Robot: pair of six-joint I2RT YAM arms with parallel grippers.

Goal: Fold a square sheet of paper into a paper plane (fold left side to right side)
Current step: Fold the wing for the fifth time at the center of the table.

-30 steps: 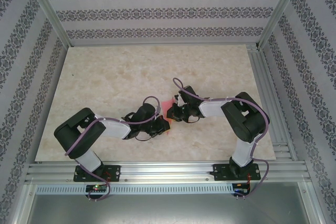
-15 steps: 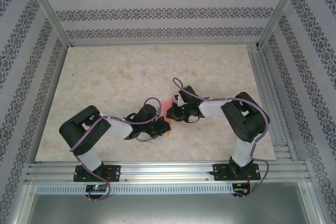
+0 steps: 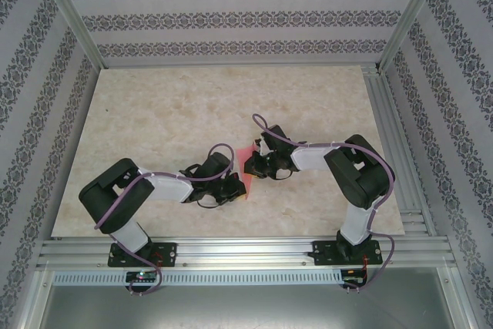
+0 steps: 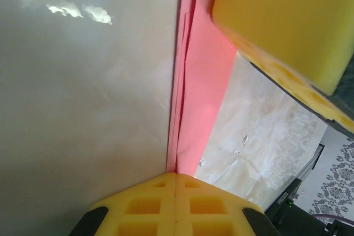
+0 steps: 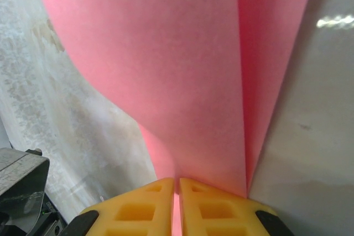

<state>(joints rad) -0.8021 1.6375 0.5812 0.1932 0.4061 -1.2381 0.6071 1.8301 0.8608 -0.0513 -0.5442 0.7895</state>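
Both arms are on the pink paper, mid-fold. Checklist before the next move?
1. Left tool gripping the paper: ok, shut on its edge.
2. Right tool gripping the paper: not ok, slightly open around it.
3. Folded layers lined up: cannot tell; the left wrist view shows stacked edges only from close up.
4. Paper lying flat: not ok; it curves in the right wrist view.
5. Tools clear of each other: cannot tell; they are very close in the top view.
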